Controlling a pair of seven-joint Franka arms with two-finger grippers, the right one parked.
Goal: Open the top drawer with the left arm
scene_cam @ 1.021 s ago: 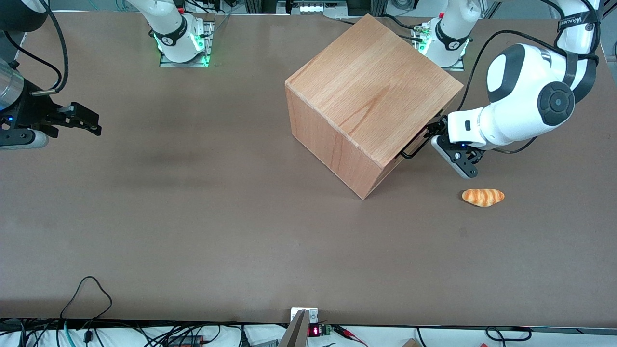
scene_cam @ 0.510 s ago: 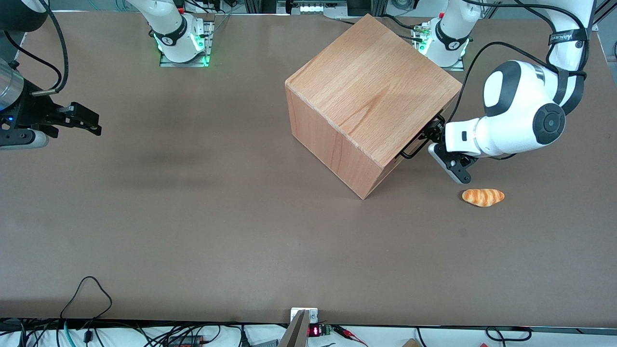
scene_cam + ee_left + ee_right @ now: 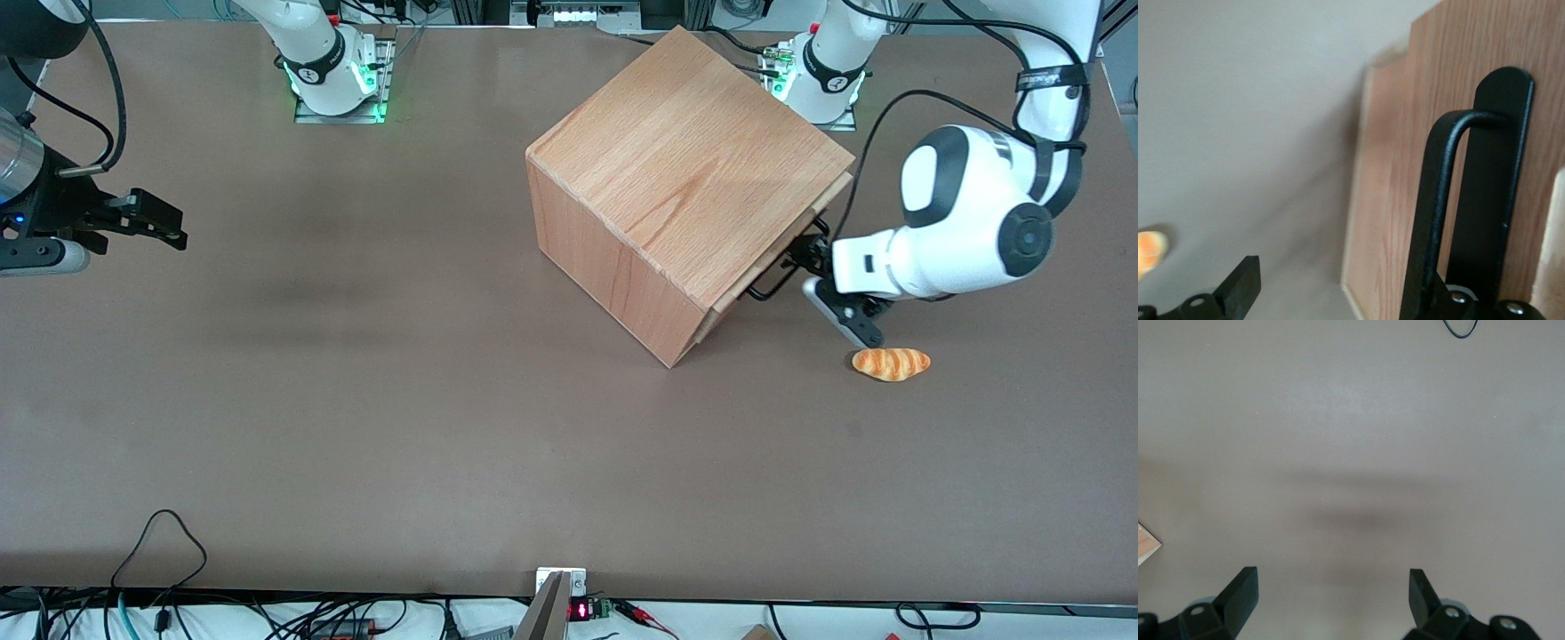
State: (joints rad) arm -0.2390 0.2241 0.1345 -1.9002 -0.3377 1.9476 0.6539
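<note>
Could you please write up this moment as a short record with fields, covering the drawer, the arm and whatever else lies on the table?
cabinet: cube-shaped beech-wood cabinet standing on the brown table
top drawer: top drawer pulled slightly out; its front stands just proud of the cabinet
handle: black wire bar handle on the drawer front
left arm: left arm at the working arm's end of the table, reaching to the drawer front
pincer: pincer open, one finger hooked between handle and drawer front
other item: bread roll on the table, nearer the front camera than the pincer
</note>
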